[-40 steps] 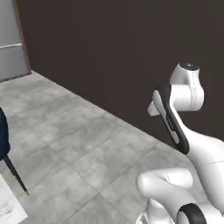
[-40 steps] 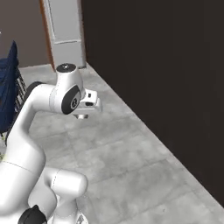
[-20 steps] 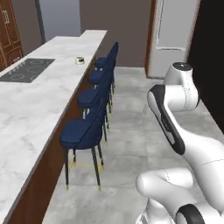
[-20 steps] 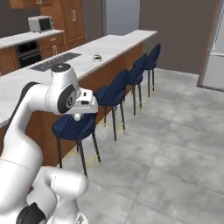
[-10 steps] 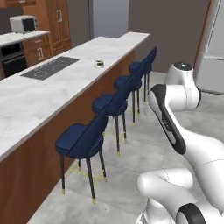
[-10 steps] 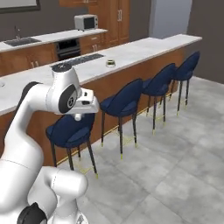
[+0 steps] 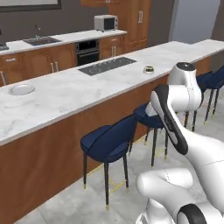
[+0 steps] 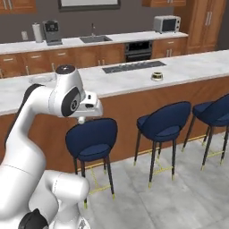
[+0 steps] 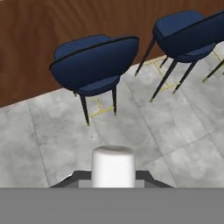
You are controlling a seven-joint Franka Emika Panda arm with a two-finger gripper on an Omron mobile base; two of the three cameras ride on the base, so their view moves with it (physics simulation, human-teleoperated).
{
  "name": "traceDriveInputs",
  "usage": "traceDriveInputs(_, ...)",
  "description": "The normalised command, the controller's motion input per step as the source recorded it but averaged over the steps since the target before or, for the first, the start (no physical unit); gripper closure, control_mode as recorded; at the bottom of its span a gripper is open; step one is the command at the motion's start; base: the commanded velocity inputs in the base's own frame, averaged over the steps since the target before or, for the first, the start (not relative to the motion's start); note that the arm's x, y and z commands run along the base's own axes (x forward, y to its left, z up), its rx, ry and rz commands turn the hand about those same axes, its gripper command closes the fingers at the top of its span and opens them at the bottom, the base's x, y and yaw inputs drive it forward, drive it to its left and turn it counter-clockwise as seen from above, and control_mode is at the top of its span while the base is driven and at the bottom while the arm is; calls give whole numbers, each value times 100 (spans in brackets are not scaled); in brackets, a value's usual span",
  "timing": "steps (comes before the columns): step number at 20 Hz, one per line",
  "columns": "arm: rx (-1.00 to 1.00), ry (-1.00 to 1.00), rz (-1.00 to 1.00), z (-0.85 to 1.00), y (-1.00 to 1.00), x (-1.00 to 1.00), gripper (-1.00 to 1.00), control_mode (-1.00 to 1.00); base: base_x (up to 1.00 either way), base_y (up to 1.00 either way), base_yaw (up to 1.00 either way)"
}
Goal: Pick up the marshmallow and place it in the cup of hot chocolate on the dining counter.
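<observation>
The end effector [image 9: 113, 175] pinches the marshmallow [image 9: 113, 166] between its tips, held over the grey floor [image 9: 43, 131] in front of a blue stool [image 9: 94, 65] and short of the table's wooden front. The cup [image 8: 156, 76] stands on the table [image 8: 188, 67], just right of the black cooktop [image 8: 133, 66] and near the table's front edge; from the left base view the cup [image 7: 149, 69] sits beyond the arm's elbow. A grey plate [image 7: 21, 89] lies well apart, toward the table's left end.
</observation>
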Motion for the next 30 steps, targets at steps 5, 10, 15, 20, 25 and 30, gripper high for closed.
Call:
traceDriveInputs(5, 0, 0, 0, 0, 0, 0, 100, 100, 58, -93, 55)
traceDriveInputs(10, 0, 0, 0, 0, 0, 0, 100, 100, 14, -100, 35)
traceDriveInputs(15, 0, 0, 0, 0, 0, 0, 100, 100, 13, -100, 9)
traceDriveInputs(20, 0, 0, 0, 0, 0, 0, 100, 100, 39, -84, 5)
traceDriveInputs(25, 0, 0, 0, 0, 0, 0, 100, 100, 75, -11, 2)
traceDriveInputs(30, 0, 0, 0, 0, 0, 0, 100, 100, 75, 0, 11)
